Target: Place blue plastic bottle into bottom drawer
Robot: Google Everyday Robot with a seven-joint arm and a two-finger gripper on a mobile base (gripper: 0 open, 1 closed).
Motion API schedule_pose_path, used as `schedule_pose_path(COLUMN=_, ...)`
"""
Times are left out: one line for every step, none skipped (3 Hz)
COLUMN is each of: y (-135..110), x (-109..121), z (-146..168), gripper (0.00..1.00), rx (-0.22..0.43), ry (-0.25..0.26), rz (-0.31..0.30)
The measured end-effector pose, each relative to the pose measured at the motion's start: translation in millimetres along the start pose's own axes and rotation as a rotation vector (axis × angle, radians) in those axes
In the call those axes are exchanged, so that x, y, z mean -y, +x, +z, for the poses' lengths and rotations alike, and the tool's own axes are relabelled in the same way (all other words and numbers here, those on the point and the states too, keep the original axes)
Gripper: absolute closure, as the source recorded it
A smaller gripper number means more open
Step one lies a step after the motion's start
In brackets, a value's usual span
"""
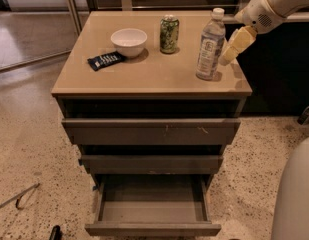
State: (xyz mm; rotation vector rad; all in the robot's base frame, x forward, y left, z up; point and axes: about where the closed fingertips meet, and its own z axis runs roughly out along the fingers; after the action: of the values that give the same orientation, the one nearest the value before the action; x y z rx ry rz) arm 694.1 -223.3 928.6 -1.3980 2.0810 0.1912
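Note:
The blue plastic bottle stands upright near the right edge of the tan cabinet top, white cap up. My gripper hangs just to the right of it at mid-height, its yellowish fingers close beside the bottle and not around it. The bottom drawer is pulled out and open, and its inside looks bare.
A green patterned can, a white bowl and a dark snack packet stand on the cabinet top left of the bottle. The two upper drawers are slightly open. Part of my white base shows at the lower right. A thin tool lies on the floor.

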Motion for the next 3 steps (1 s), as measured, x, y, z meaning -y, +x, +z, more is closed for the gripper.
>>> schedule_pose_path(y=-11.4, x=5.1, z=13.1, gripper=0.0, rx=0.079, ry=-0.015, rz=0.03)
schedule_pose_path(y=-18.1, x=8.1, z=20.9, gripper=0.0, rx=0.124, ry=-0.016, rz=0.044)
schedule_pose_path(y=-28.5, x=9.0, z=29.4, gripper=0.0, rx=0.161, ry=-0.02, rz=0.055)
